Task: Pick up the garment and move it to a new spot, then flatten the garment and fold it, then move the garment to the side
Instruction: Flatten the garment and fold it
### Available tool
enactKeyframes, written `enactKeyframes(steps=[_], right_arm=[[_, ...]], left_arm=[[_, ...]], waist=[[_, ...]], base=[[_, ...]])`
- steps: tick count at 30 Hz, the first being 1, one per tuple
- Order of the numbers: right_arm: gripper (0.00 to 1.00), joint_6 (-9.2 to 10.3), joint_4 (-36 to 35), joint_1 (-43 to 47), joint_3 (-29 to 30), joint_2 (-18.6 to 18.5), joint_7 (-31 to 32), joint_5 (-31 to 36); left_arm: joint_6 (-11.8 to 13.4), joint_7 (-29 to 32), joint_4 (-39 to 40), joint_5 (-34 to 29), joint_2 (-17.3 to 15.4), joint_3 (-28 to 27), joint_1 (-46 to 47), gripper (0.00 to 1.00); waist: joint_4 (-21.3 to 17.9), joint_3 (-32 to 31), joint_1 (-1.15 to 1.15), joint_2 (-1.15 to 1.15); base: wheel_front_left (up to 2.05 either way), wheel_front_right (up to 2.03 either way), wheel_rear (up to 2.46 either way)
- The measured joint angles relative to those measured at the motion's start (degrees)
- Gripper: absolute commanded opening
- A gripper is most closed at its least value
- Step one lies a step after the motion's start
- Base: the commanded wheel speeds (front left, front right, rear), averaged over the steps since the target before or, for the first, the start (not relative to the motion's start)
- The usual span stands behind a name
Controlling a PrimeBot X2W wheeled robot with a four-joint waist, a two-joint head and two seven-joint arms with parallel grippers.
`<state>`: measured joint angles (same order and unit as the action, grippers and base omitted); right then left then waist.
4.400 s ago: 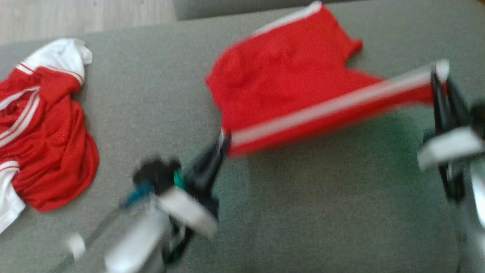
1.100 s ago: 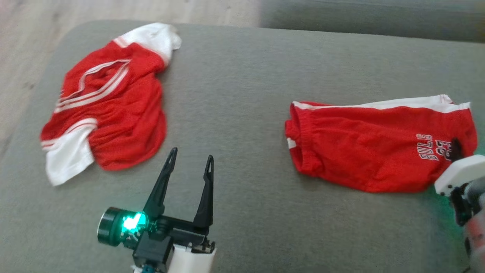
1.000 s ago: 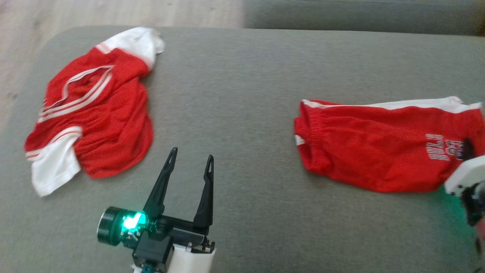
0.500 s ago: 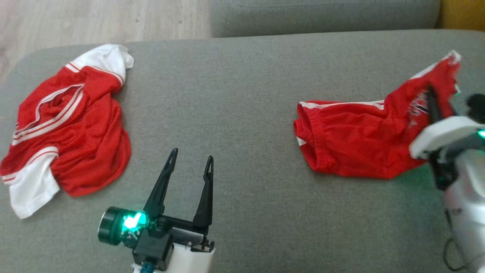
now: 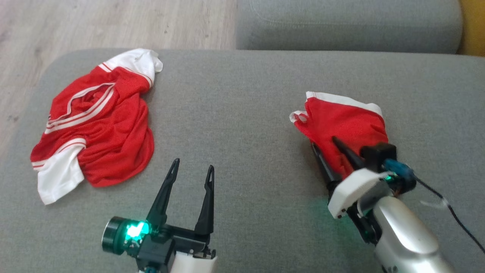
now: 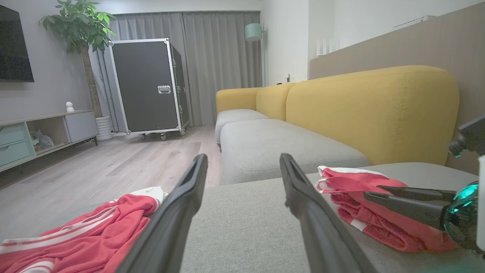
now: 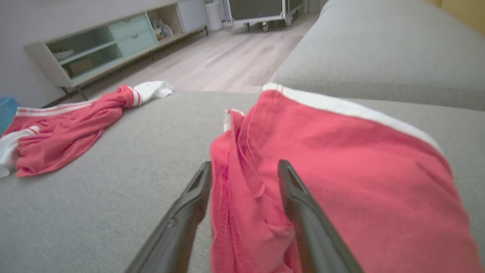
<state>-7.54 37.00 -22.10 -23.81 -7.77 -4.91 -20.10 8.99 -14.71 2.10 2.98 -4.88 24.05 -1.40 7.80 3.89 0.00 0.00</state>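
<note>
The garment, red shorts (image 5: 346,119) with a white side stripe, lies folded over on itself on the right half of the grey sofa seat (image 5: 242,94). My right gripper (image 5: 323,143) rests at its near left edge with the jaws apart. One finger lies on top of the cloth and the other along its edge. In the right wrist view the shorts (image 7: 341,151) bulge up loosely between the spread fingers of the right gripper (image 7: 243,167). My left gripper (image 5: 193,165) stands open and empty over bare cushion, well to the left of the shorts (image 6: 341,182).
A crumpled red and white jersey (image 5: 98,125) lies at the seat's left end. A second grey cushion (image 5: 341,22) lies beyond, the yellow backrest (image 6: 371,106) to the right and wooden floor (image 5: 113,22) past the far left edge. A black cable (image 5: 454,216) trails from my right wrist.
My right gripper swung the lifted end of the shorts over to the left, laying it onto the other half, and its jaws have opened. The camera shifted. The left gripper opened and moved up and aside.
</note>
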Motion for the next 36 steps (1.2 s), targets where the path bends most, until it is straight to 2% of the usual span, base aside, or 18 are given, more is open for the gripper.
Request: enactKeyframes(steps=[3,7,16,23,36], right_arm=[[1.00,0.00,-3.7,2.6,2.2,0.0,-4.4,-0.1],[1.00,0.00,-10.4,7.9,8.8,-0.3,-8.1,-2.7],[1.00,0.00,-24.7,25.9,13.8,-3.1,-9.4,-3.4],[1.00,0.00,-27.5,34.3,14.7,-3.0,-9.5,3.7],[1.00,0.00,-26.2,34.7,17.1,0.0,-9.5,7.1]], left_arm=[[0.0,0.0,0.0,0.1,0.1,-0.2,-0.2,1.00],[0.1,0.0,0.2,0.7,0.3,-1.6,-3.3,1.00],[1.7,0.0,-1.6,2.1,0.3,-7.3,-10.0,1.00],[2.1,0.0,-2.9,2.1,0.4,-10.1,-15.0,1.00],[0.0,0.0,-4.1,1.5,0.7,-11.2,-15.7,1.00]], waist=[[0.2,-1.1,0.00,0.00],[-0.1,-4.1,-0.01,0.00],[-3.1,-9.5,-0.01,0.00],[-4.9,-11.9,-0.01,0.00],[-4.6,-12.2,0.00,0.00]], base=[[0.00,0.00,0.00],[0.00,0.00,0.00],[0.00,0.00,0.00],[0.00,0.00,0.00],[0.00,0.00,0.00]])
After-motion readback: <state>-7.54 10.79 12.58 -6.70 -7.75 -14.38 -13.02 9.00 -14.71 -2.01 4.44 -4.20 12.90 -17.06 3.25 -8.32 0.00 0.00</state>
